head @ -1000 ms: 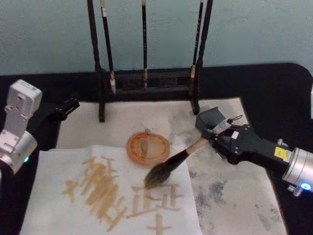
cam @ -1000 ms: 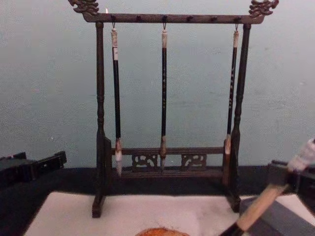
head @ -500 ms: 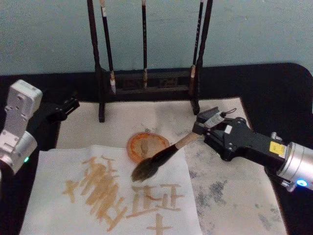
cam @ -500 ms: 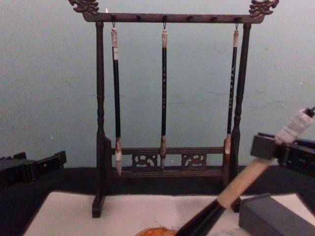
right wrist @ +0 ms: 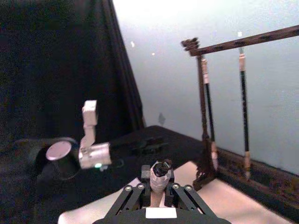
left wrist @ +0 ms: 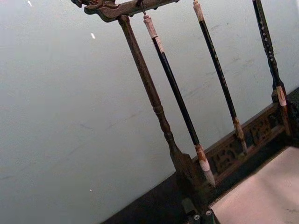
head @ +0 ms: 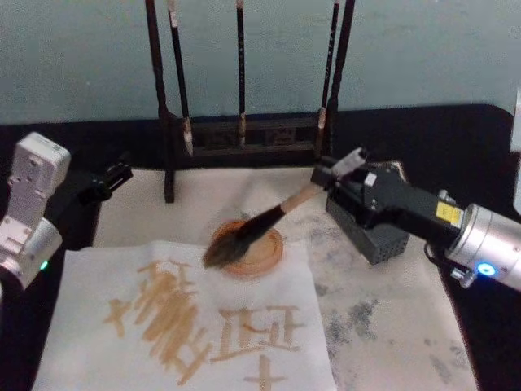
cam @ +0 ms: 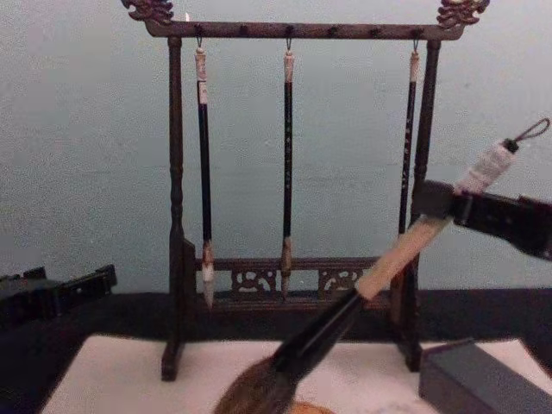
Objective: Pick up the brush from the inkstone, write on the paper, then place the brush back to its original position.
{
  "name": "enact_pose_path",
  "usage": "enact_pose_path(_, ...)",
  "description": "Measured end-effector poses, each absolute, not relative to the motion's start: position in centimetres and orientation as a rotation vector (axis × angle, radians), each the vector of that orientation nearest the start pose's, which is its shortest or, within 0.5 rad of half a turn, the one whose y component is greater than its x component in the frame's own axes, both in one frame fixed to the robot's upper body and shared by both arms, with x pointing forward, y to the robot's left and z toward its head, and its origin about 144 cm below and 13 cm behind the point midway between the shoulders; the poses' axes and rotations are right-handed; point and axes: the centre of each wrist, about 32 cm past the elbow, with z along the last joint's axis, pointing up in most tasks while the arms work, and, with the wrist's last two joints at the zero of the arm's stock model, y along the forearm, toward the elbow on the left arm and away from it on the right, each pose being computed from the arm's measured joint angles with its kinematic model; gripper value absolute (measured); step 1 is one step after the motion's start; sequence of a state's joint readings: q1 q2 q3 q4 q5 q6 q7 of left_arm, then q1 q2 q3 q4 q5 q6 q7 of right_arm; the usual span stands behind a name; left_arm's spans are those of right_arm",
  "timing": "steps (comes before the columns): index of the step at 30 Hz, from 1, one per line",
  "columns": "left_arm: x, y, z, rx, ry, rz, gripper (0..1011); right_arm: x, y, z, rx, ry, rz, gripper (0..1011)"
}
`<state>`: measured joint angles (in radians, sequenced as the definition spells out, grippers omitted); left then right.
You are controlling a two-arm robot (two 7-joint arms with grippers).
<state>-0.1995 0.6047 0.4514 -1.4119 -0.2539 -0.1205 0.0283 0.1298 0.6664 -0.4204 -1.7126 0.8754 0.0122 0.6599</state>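
Brush (head: 269,218) hung slanted above the inkstone (head: 267,254), its bushy grey-brown tuft low over the near-left part of the dish; whether the hairs touched it could not be told. The glossy black ferrule ran up into a pale tan handle that climbed away to the far right of the inkstone, ending in a white-wrapped tip with a cord loop. The tuft looked full and soft, likely to splay under any press.

The right gripper (head: 324,181) had its fingers (right wrist: 140,187) closed narrow on the upper handle, just short of the white wrap. With tan strokes already on the paper (head: 89,342) in front of the inkstone, the step in hand seemed to be laying the brush back. That wanted a slow descent at this same shallow tilt, the tuft settling inside the rim, and a release only once the handle was supported, perhaps by the dark block (head: 374,240) right of the inkstone.

The left gripper (head: 110,177) sat parked well to the left of the inkstone.
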Motion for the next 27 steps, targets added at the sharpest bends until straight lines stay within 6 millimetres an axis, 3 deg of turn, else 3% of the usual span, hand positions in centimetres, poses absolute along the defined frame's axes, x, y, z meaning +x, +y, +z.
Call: enact_pose_path(27,48.9,31.0,114.0,0.305,-0.285,1.248,1002,52.4,-30.3,117.1,0.192,0.406,-0.641,164)
